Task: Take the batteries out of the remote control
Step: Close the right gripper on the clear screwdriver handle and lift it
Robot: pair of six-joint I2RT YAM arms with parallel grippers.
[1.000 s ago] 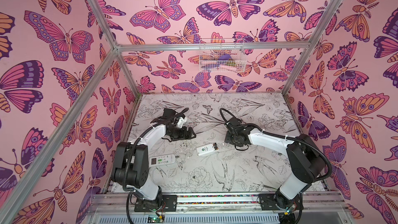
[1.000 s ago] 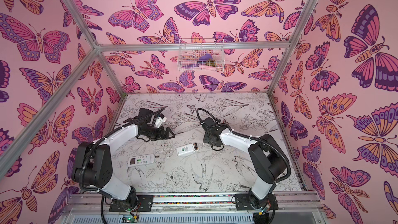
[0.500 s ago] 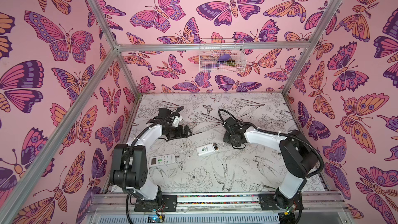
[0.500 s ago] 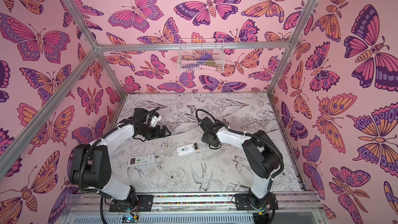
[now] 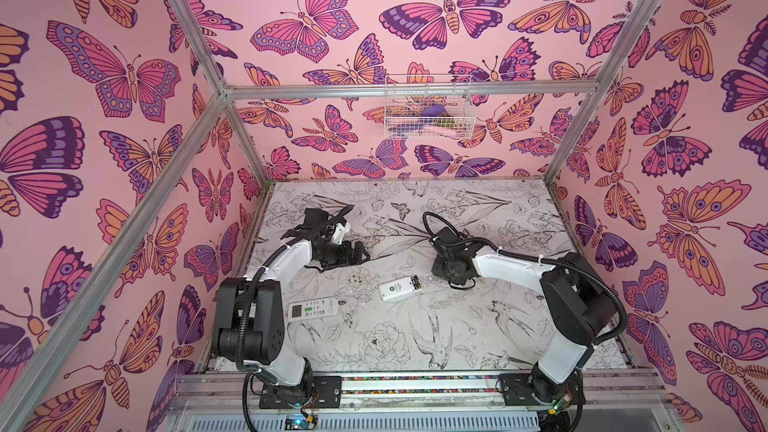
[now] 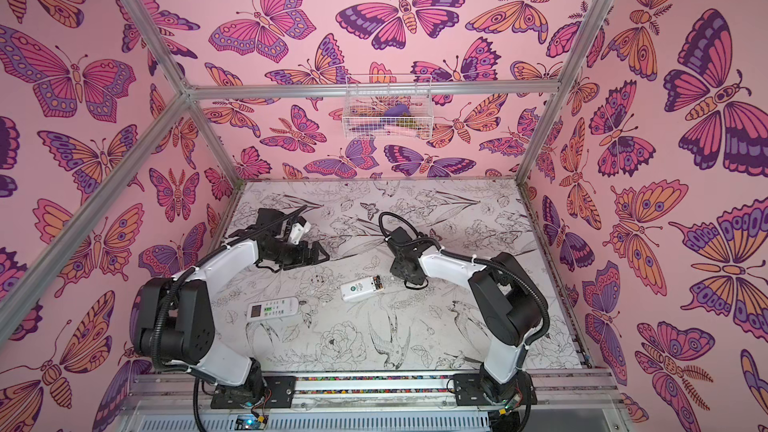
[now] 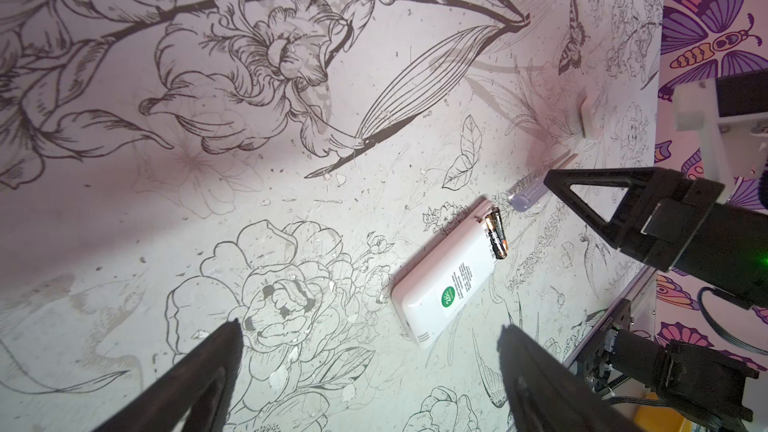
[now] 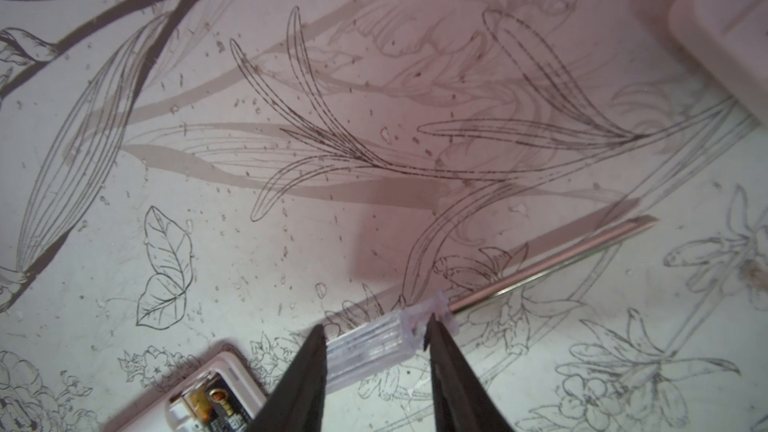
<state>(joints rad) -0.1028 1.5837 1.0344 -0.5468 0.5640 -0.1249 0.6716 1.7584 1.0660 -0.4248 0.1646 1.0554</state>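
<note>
So the batteries [image 7: 496,236] are sitting in the remote control [image 7: 449,280] while the right gripper [image 8: 375,324] is straddling the screwdriver [image 8: 365,350].

The white remote control is lying face-down near the middle of the table [image 5: 519,209]. Its long axis is running diagonally in both top views, with the open battery bay pointing toward the right arm. The black-and-gold batteries are lying in that bay; how many, I can't tell. A round green sticker [image 7: 448,297] is showing white characters I can't read for sure, and the print beside it is too tiny. The jaws of the right gripper are sitting partly closed either side of the clear handle; can't tell if they're actually pinching it. The left gripper [image 7: 369,328] is hanging spread wide, holding nothing. A second remote [image 5: 313,309] is lying buttons-up by the left arm. Versus a second ago, both remotes are staying put and the left arm is sitting slightly further from the middle.
</note>
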